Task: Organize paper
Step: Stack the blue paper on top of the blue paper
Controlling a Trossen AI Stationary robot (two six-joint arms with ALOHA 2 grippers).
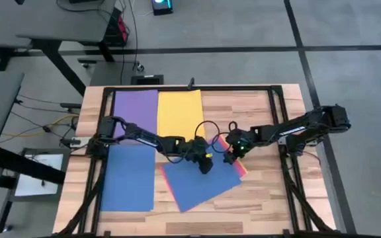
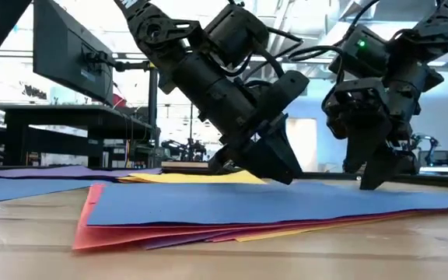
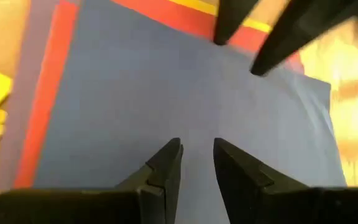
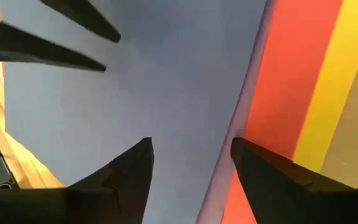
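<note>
Where the skewed pile of coloured paper is lying on the counter, pressing down onto its top blue sheet with the left tool, tips parted by only a narrow slit and gripping nothing. Meeting that same sheet with the right tool just beside the left one, fingers spread wide and holding nothing, straddling the blue edge: one tip over the blue, the other over the red-pink sheet peeking out from under it. Showing past that red-pink band, on the outer side of the right tool, a strip of a yellow pile sheet, then bare wood. Fanning out at the pile's near corner in the low view, with red-pink, purple and yellow edges staggered beneath the blue.

Lying flat beyond the left tool, toward the far edge of the counter, a single purple sheet and a single yellow sheet side by side, edges touching. Resting to the left of the left tool, close beside the pile and partly under the left arm, a second blue sheet.
</note>
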